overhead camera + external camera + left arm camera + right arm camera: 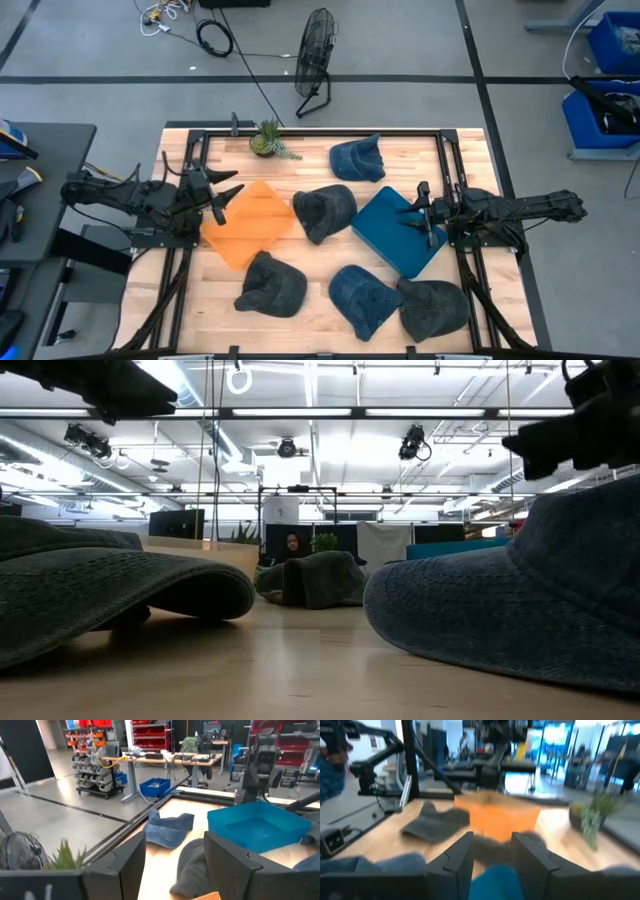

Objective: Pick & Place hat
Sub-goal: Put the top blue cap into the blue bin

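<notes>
Several denim caps lie flat on the wooden table: a blue one [357,158] at the far side, a dark grey one [324,210] between the two bins, and a dark one [272,285], a blue one [362,298] and another dark one [435,307] along the near edge. My left gripper [226,200] hovers open over the left edge of the orange bin [248,225]. My right gripper [418,212] hovers open over the blue bin [395,230]. In the left wrist view the grey cap [192,865] shows between my fingers, farther off. Neither gripper touches a cap.
A small potted plant [268,140] stands at the table's far edge. A black metal frame [320,131] runs around the table. Bare wood shows between the caps at the table's middle and near side. A floor fan [315,60] stands beyond the table.
</notes>
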`<state>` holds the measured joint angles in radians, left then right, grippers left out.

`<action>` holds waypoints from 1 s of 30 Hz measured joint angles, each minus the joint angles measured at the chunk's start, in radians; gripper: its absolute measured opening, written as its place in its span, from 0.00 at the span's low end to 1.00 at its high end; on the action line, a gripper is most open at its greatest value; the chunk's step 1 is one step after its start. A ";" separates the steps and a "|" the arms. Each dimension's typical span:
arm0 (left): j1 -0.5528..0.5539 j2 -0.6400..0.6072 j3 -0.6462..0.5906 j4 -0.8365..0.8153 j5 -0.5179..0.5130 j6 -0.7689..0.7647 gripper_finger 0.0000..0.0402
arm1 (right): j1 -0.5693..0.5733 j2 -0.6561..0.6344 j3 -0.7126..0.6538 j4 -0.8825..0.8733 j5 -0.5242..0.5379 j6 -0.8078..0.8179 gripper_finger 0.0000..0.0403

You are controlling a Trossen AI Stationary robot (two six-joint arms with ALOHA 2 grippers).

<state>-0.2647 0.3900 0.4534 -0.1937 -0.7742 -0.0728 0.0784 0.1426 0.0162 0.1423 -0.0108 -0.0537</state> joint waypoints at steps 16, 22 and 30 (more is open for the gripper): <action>0.000 0.068 0.000 0.023 0.001 -0.016 0.50 | 0.000 0.000 0.000 0.179 0.280 0.095 0.34; 0.067 0.068 0.000 0.028 0.002 0.014 0.50 | -0.004 0.003 0.000 0.357 0.361 0.026 0.34; 0.227 0.068 0.000 0.050 0.031 0.018 0.50 | -0.010 0.096 0.182 0.224 0.354 -0.009 0.34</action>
<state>-0.0375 0.4583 0.4534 -0.1435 -0.7437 -0.0550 0.0685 0.2389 0.1985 0.3665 0.3429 -0.0622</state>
